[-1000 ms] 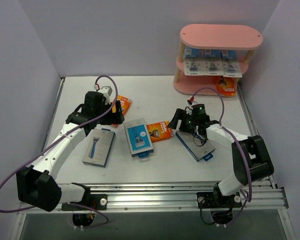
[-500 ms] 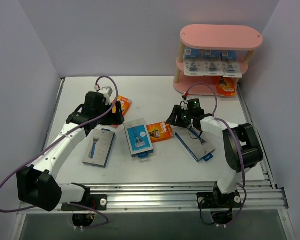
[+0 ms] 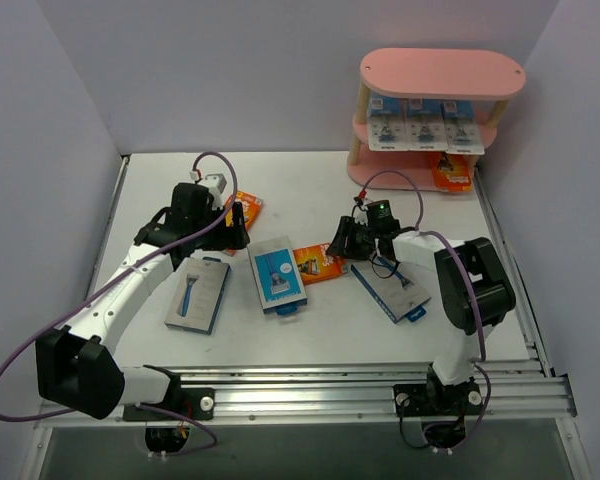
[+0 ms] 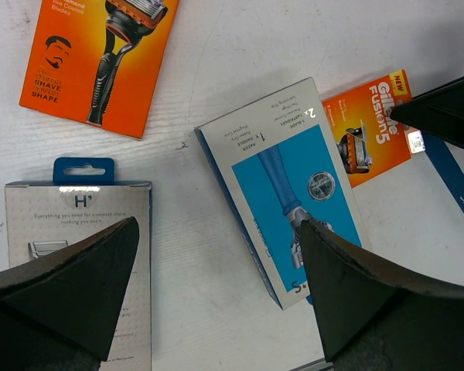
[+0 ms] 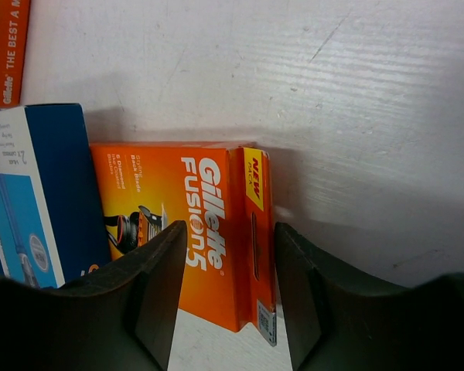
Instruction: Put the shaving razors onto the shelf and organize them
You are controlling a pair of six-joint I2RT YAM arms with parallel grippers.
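White tabletop (image 3: 310, 185) with pale lilac walls on three sides, and the pink three-tier shelf with oval boards (image 3: 442, 70) in the far right corner. It already carries white-blue blister cards (image 3: 425, 128) on the middle board and an orange pack (image 3: 452, 172) on the bottom one.

I have the right gripper (image 5: 230, 232) down at the small orange Gillette Fusion5 box (image 5: 193, 224). The box lies flat mid-table, well apart from the shelf and up against the blue-and-white razor box (image 3: 277, 276). The jaws stand partly apart about the orange box's end. I cannot tell whether they are pressing on it yet.

My worry is the placement. One finger sits over the printed face rather than past the far edge, while the other sits just beside the box's side. If I close like this, I judge the box may skid into the blue-and-white box or tip up. A grip this near one end could let it swing on the lift.

The left gripper (image 4: 216, 232) hangs with its jaws wide apart, holding nothing, over the grey hang-tab box (image 4: 77, 224).

Against a second ago, the right arm has swung left off the blue-grey box (image 3: 390, 290) to the orange one, and its claw has narrowed. The left arm and the packs have not shifted.
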